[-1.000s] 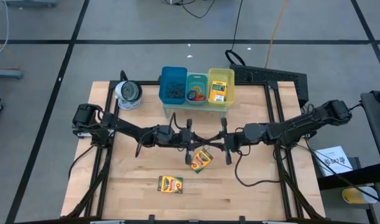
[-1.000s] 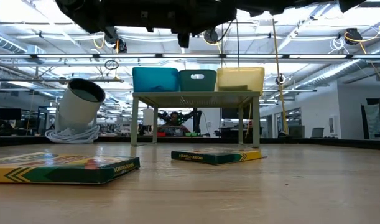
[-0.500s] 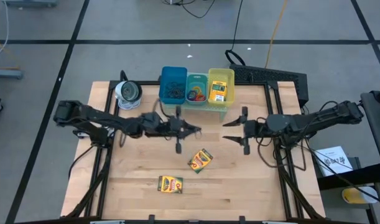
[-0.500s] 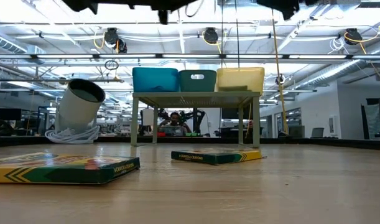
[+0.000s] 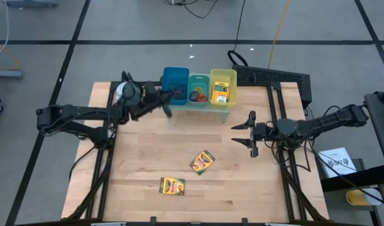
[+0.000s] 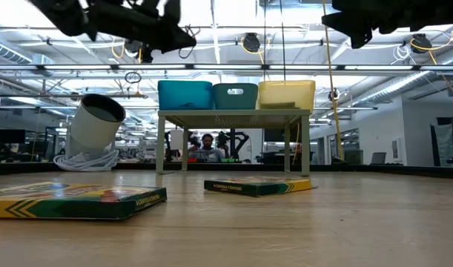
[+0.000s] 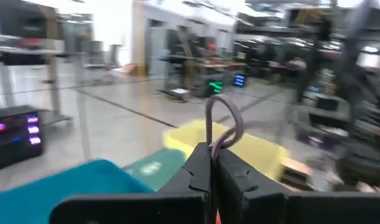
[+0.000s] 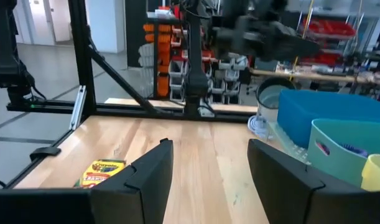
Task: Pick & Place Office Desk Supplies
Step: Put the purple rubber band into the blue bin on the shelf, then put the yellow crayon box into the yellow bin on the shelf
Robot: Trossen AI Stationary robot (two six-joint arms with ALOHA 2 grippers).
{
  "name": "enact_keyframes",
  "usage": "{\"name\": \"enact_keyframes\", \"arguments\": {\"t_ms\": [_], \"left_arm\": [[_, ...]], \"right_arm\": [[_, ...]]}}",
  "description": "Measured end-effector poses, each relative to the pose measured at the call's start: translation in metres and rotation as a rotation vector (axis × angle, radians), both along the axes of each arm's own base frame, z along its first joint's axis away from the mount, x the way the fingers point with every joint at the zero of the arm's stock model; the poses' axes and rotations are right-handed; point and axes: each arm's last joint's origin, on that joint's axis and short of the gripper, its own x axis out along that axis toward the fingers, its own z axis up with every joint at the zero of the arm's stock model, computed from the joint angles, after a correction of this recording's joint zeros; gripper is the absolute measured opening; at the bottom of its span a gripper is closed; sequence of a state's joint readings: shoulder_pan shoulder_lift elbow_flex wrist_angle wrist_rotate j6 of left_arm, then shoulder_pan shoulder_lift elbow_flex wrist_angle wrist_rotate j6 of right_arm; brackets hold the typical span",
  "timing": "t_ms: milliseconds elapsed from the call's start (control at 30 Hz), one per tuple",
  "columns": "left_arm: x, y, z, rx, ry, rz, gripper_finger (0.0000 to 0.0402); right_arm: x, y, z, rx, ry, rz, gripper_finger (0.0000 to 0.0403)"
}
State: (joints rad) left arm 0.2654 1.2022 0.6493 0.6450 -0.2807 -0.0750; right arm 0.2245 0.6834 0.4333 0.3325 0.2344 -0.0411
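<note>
- We see a pale wooden table point(image 5: 148, 157) on a grey floor, with a large open workshop behind it in the low view.
- Three bins stand in a row on a small raised stand at the far edge: a blue bin point(image 5: 175, 85), a teal bin point(image 5: 198, 88) and a yellow bin point(image 5: 223, 85).
- The left gripper point(image 5: 167, 97) hangs just beside the blue bin, its fingers pressed together on a thin brownish wiry loop point(image 7: 222, 122) that stands up above the fingertips in the left wrist view.
- The right gripper point(image 5: 241, 132) waits over the table's right side, fingers spread wide and holding nothing.
- Two crayon boxes lie flat on the bare wood: one crayon box point(image 5: 202, 161) near the middle, a second crayon box point(image 5: 171, 186) closer to the front edge.
- Another crayon box point(image 5: 220, 92) already sits in the yellow bin, and coloured ring bands point(image 5: 197, 96) in the teal bin.
- The blue bin appears to hold dark wiry loops, though we cannot make them out clearly.
- We judge the risk to be the drop: the loop is light and springy, so it may cling to a finger on release, or bounce off a bin rim.
</note>
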Motion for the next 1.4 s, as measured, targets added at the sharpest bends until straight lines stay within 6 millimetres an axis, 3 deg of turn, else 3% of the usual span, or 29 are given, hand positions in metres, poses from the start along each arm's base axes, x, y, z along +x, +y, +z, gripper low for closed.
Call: {"name": "enact_keyframes", "arguments": {"t_ms": [267, 533, 733, 1133, 1400], "left_arm": [[0.026, 0.041, -0.006, -0.138, 0.178, 0.152, 0.0013], [0.032, 0.05, -0.013, -0.199, 0.182, 0.177, 0.0016], [0.03, 0.052, -0.012, -0.258, 0.129, 0.246, 0.0067], [0.03, 0.049, -0.016, -0.29, 0.16, 0.218, 0.0225], [0.013, 0.025, 0.022, -0.218, 0.092, -0.021, 0.0257]], "right_arm": [[0.0, 0.0, 0.0, -0.016, -0.037, 0.0, 0.0196], [0.0, 0.0, 0.0, -0.019, -0.036, 0.0, 0.0196], [0.0, 0.0, -0.002, -0.023, -0.017, 0.0, 0.0196], [0.0, 0.0, -0.002, -0.023, -0.017, 0.0, 0.0196], [0.0, 0.0, -0.002, -0.02, -0.015, 0.0, 0.0196]]}}
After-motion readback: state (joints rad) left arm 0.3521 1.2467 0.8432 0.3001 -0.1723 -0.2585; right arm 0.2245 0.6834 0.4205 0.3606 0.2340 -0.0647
